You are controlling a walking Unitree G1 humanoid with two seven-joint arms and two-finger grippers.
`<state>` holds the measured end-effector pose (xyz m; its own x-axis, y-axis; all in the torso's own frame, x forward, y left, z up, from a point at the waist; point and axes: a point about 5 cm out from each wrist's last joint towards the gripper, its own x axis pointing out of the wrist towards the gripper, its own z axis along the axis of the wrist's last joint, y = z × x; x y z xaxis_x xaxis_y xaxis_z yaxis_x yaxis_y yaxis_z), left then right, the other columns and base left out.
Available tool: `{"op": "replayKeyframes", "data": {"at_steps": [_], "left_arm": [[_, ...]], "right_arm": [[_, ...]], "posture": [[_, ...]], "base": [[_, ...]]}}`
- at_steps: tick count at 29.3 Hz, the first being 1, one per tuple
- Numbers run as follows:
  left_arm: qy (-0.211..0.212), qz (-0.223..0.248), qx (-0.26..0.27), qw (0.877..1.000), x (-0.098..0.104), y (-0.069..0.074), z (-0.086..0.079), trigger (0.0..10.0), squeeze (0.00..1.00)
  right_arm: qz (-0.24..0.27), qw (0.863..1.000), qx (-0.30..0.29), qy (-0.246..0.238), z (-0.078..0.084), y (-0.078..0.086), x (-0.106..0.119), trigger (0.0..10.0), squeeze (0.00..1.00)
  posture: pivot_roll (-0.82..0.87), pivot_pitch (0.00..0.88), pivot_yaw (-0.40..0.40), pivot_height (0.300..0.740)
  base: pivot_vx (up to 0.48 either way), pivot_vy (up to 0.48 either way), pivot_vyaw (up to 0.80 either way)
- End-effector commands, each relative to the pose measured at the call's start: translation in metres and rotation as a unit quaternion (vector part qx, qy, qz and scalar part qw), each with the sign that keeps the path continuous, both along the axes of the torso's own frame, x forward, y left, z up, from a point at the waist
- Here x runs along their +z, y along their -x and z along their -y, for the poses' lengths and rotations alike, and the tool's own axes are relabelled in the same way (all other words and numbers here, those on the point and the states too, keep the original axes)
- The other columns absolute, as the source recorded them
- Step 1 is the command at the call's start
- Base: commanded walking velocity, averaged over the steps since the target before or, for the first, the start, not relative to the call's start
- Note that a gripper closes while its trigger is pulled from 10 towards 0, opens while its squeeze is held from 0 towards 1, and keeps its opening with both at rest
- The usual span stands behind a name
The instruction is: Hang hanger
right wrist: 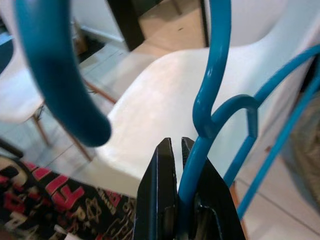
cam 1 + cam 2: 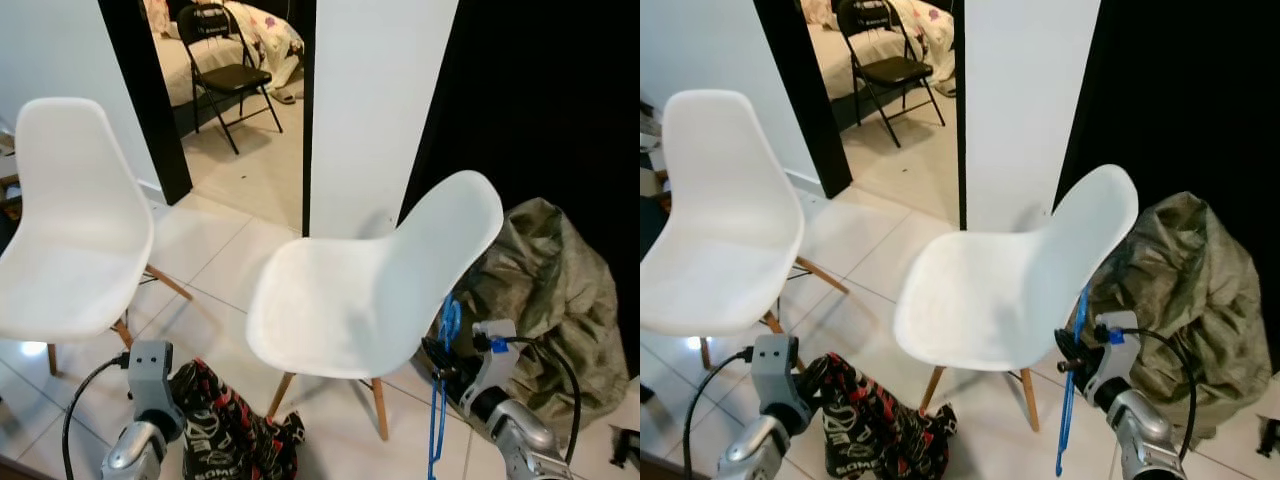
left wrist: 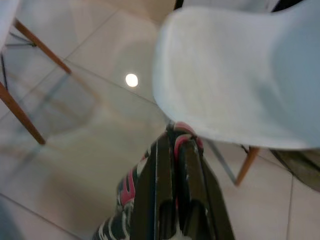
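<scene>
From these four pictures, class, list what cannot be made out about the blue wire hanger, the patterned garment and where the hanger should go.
- Blue wire hanger: its lower end blurs against the floor in the eye views; the right gripper hides part of its neck.
- Black, red and white patterned garment: cut off by the bottom edge.
- Rail or hook for hanging: cannot be made out.
- Left gripper: its grip is blurred.

- Head views: evenly lit and sharp; the white chair (image 2: 370, 290) seat is bright, close to overexposed.
- Right side falls into deep black shadow with no detail.
- Floor tiles (image 3: 85, 115) carry a round ceiling-light reflection.
- Left wrist view: soft, slightly blurred overall.
- Right wrist view: the blue hanger (image 1: 210, 90) nearest the lens is out of focus.
</scene>
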<state>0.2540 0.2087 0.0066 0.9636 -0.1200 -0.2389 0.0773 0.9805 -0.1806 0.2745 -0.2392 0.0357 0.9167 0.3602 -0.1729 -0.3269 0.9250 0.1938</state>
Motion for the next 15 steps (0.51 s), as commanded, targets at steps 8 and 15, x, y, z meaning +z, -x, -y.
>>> {"op": "replayKeyframes", "data": {"at_steps": [8, 15], "left_arm": [[-0.006, 0.005, -0.002, 1.000, 0.0010, -0.0001, -0.0012, 10.0, 0.00], [-0.007, 0.004, -0.003, 1.000, 0.0004, 0.0005, -0.0015, 10.0, 0.00]], "right_arm": [[-0.005, 0.998, 0.056, 0.000, -0.0150, -0.0002, -0.0017, 10.0, 0.00], [-0.015, 0.998, 0.064, 0.000, -0.0172, 0.0034, -0.0057, 10.0, 0.00]], "posture": [[-0.02, 0.104, -0.014, 0.740], [-0.02, 0.100, -0.012, 0.740]], "base": [[0.000, 0.000, 0.76], [0.000, 0.000, 0.76]]}}
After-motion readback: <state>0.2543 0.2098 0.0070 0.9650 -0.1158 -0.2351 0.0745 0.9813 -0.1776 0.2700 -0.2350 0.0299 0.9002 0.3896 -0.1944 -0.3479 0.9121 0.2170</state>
